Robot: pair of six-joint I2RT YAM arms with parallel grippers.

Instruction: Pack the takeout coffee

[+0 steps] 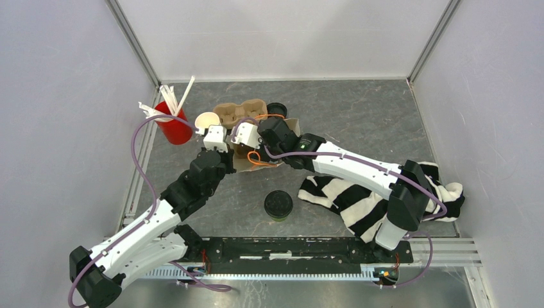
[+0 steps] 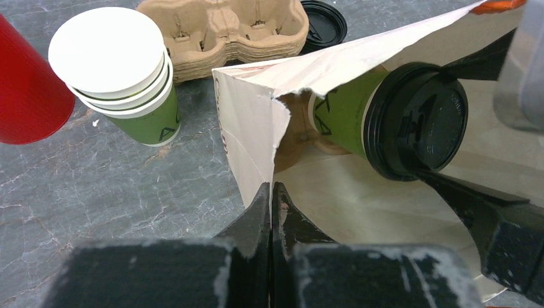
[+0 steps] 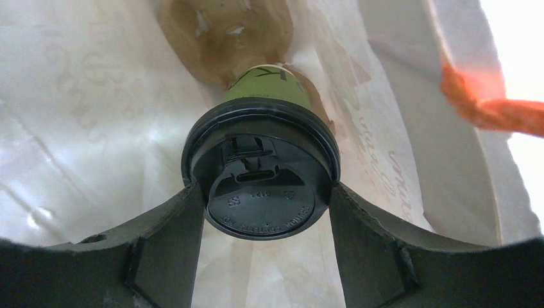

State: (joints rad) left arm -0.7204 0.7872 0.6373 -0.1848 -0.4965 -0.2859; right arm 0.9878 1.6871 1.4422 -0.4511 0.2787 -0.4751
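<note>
A: Where's our black-lidded green paper cup [image 3: 260,90]?
B: Clamped in our right gripper [image 3: 264,192], inside the white paper bag [image 2: 247,135]; our left gripper [image 2: 271,196] pinches the bag's edge.

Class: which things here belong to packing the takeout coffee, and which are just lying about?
Job: lidded green cup in right end effector; second lidded cup; paper bag pinched by left end effector.
Lying about: red cup, pulp carrier, loose lid, stacked cups, striped cloth.

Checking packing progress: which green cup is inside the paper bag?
The lidded green cup held by the right gripper; the other lidded cup and the lidless stack stand outside the paper bag.
</note>
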